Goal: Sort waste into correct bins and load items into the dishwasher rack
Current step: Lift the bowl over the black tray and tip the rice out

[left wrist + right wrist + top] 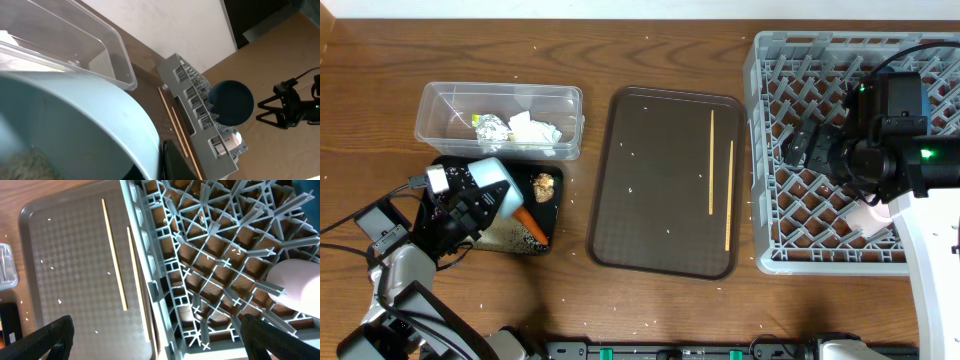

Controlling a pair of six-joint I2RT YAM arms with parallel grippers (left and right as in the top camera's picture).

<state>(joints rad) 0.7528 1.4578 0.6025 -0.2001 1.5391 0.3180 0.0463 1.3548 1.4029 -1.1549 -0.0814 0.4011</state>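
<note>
The left gripper (468,207) has its grip closed on the white bowl with a pale blue rim (493,183), though the bowl hides most of the fingers. It holds the bowl raised and tipped towards the shallow black rectangular tray (523,172) at the near left, apparently so that the loose white rice-like grains (22,162) lying in the bowl's low side can slide out onto the pale patch of grains already on the tray. An orange carrot (530,226) and a small brown food lump (543,183) also lie on that tray, so it seems to serve as the food-waste bin. Just beyond it, the clear plastic rectangular tub (440,100) holds the dry rubbish: a crumpled white tissue (532,128) beside a yellow-green printed wrapper (490,126). To the right, mid-table, the larger brown serving tray (650,190) carries two thin wooden chopsticks (711,160), side by side and not yet loaded. At the far right stands the large square grey plastic dishwasher rack (790,230). A large dark blue round plate (231,102) is propped on edge between its pegs, and a small pinkish-white cup (295,282) sits in it. The right gripper (156,325) hovers over the rack's left edge with its fingers spread wide and nothing between them, well placed to reach the chopsticks.
</note>
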